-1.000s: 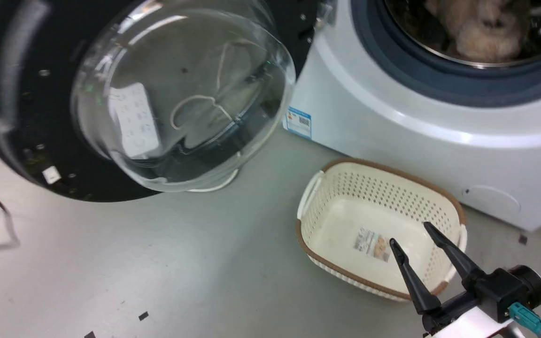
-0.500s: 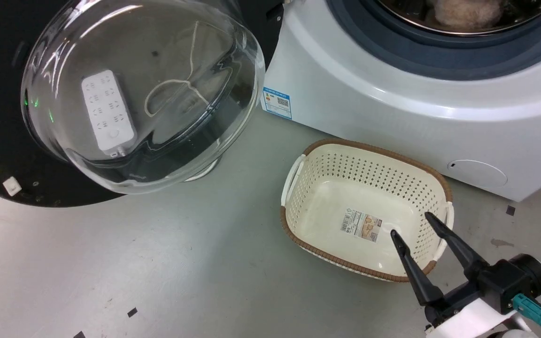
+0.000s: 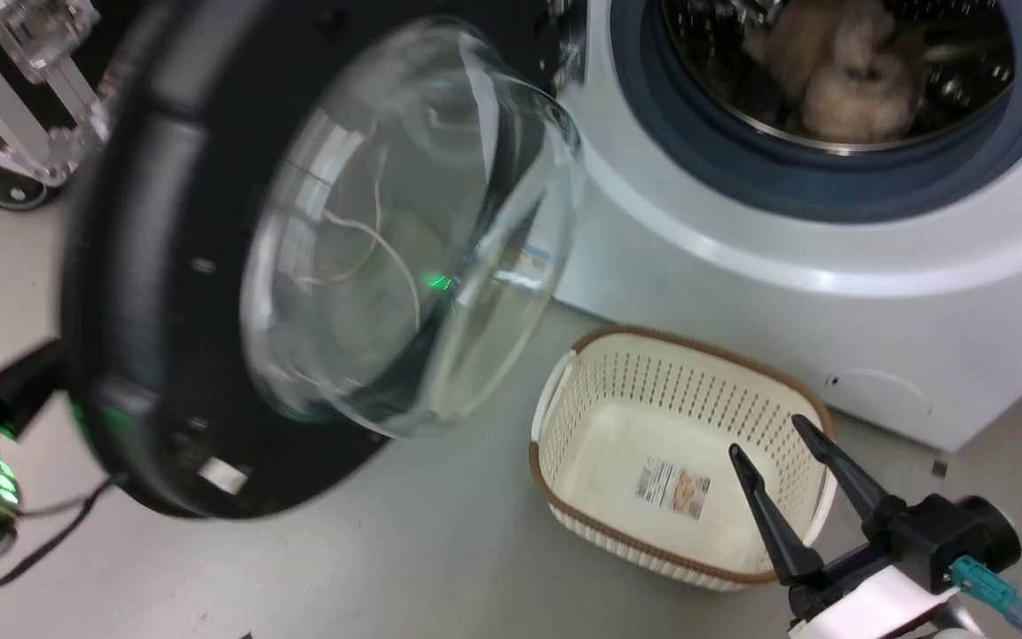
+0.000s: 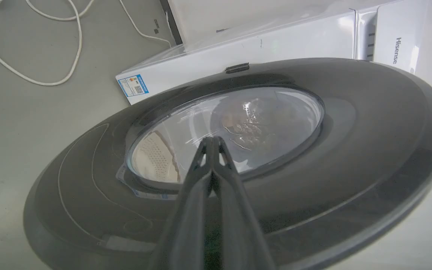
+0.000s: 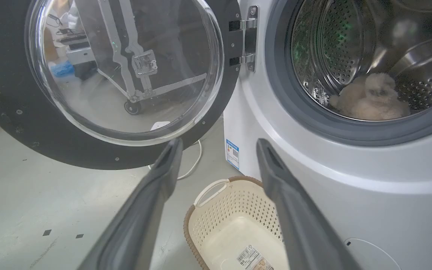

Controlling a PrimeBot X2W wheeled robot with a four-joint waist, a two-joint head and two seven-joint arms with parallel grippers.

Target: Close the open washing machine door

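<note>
The washing machine door (image 3: pixel 138 266) stands partly open left of the drum, its black rim blurred and its glass bowl (image 3: pixel 413 240) bulging toward the machine. In the left wrist view my left gripper (image 4: pixel 212 139) is shut and empty, its tips over the door's clear window, well inside its edge. My right gripper (image 3: pixel 766 437) hangs open and empty above the basket, away from the door. From the right wrist, the door (image 5: pixel 13 123) hangs on its metal hinge (image 5: pixel 249 37), with the open right gripper (image 5: pixel 219 144) well short of it.
A cream perforated basket (image 3: pixel 680 461) sits on the floor just in front of the white machine (image 3: pixel 786 302). A fluffy beige item (image 3: pixel 839 80) lies in the steel drum. A white cable (image 4: pixel 51 75) trails on the floor, and a wheeled metal-edged case (image 3: pixel 14 133) stands far left.
The door has swung toward the machine and now shows more edge-on. The head camera has shifted too. The right gripper stays open over the basket.
</note>
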